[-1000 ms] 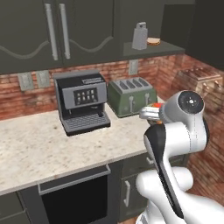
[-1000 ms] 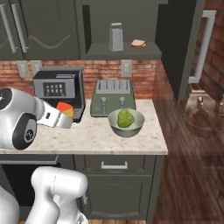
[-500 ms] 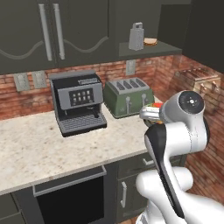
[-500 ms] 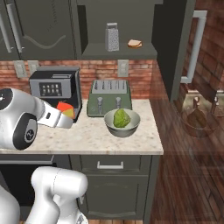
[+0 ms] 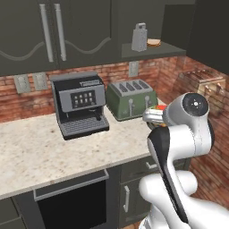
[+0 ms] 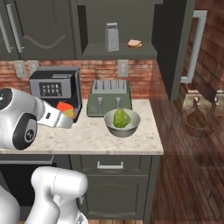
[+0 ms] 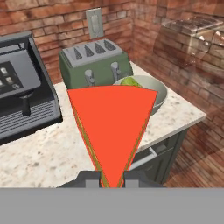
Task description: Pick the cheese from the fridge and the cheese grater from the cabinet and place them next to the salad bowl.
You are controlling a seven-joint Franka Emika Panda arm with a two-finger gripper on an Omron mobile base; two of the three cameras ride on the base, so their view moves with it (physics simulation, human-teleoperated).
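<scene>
The round grey-green salad bowl holding a green lettuce-like ball sits on the speckled counter, just in front of the green four-slot toaster. Left of the bowl, the gripper holds the orange-yellow cheese wedge above the counter. Above the bowl, the grey metal box grater stands upright on the open dark shelf.

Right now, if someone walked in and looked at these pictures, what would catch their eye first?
Probably the cheese, a bright red-sided wedge shut in the gripper and held over the counter in front of the coffee machine. Next, the salad bowl with its green lettuce ball, in front of the green toaster. Then the cheese grater up on the open shelf beside a slice of bread.
</scene>
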